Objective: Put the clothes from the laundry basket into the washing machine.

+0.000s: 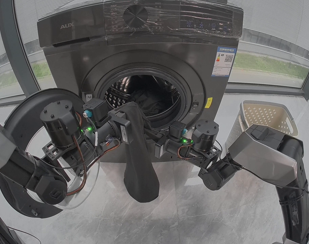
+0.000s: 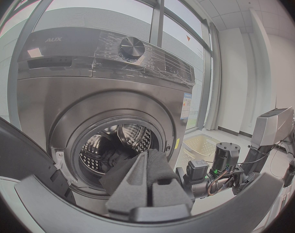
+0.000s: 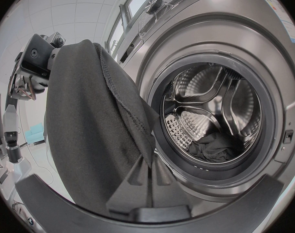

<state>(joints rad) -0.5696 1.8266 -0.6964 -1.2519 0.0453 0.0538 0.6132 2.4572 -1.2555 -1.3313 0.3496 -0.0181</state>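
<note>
As left hand and right hand both clench black garment, long tail hangs below left hand, washing machine drum open just ahead. Likely best: raise, feed deep inside before release, so tail clears.

Pale grey marbled floor tiles underfoot, tall dark-framed windows letting in daylight, grass strip outside, white wall and panelled ceiling.

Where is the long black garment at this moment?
Middle of the head view: the black garment hangs just before the open washing machine, held by the left gripper and the right gripper.
</note>
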